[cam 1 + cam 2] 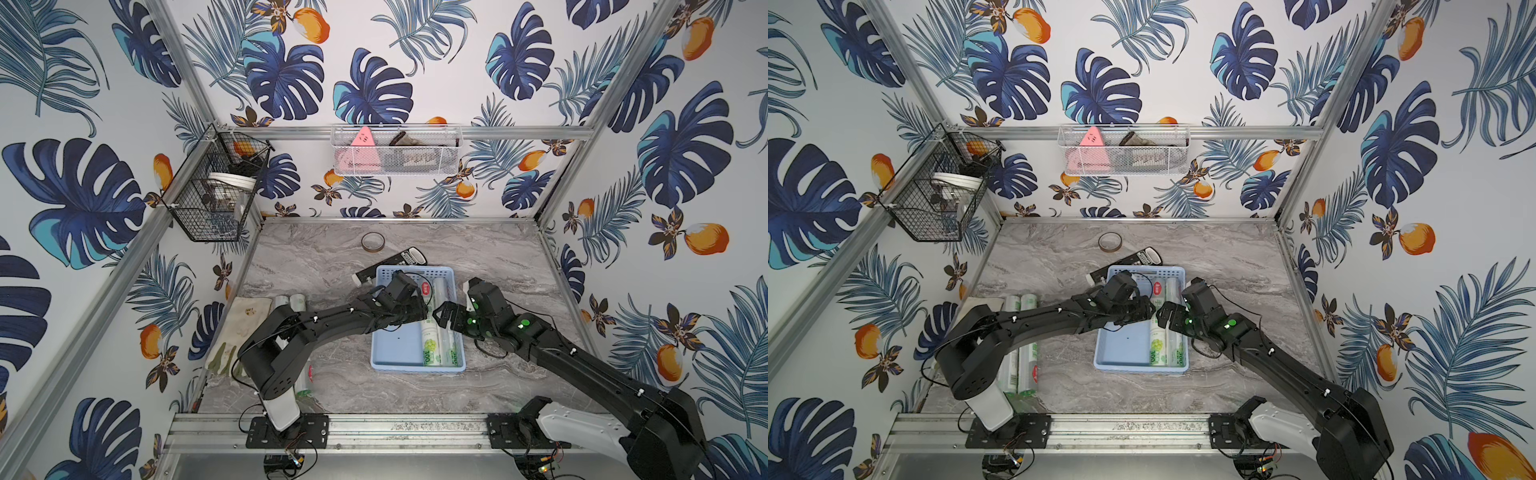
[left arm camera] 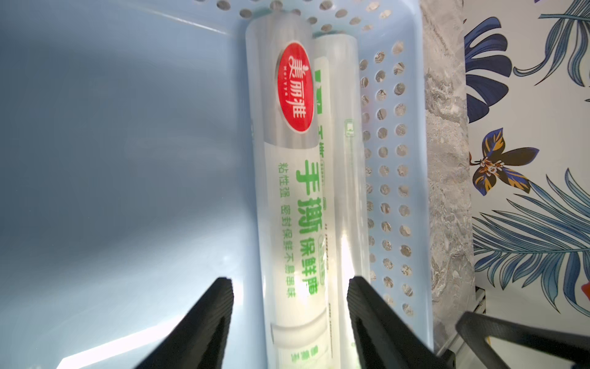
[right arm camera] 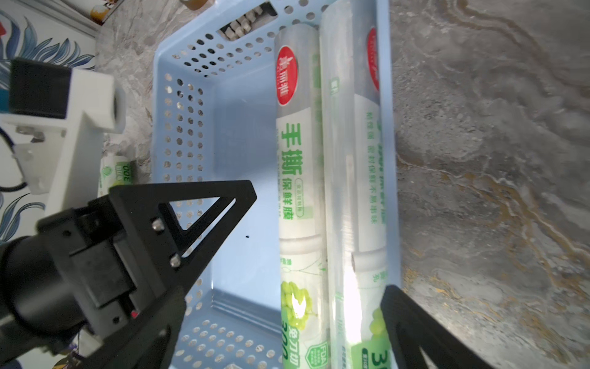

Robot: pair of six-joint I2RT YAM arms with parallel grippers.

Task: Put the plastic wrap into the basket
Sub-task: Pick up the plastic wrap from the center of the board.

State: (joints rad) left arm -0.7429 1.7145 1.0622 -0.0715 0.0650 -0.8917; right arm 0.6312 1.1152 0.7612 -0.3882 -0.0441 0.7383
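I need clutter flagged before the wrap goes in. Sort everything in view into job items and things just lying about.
Job: blue basket; two plastic wrap rolls inside it; two plastic wrap rolls on the table.

Lying about: tape ring; remote; glove; black wire basket; white mesh basket.

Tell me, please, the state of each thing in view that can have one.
Basket, upright, holding two rolls.
Rolls in basket, lying side by side along one wall.
Rolls on table, lying side by side, partly under the left arm.
Left hand, open, above the basket.
Right hand, open, above the basket.
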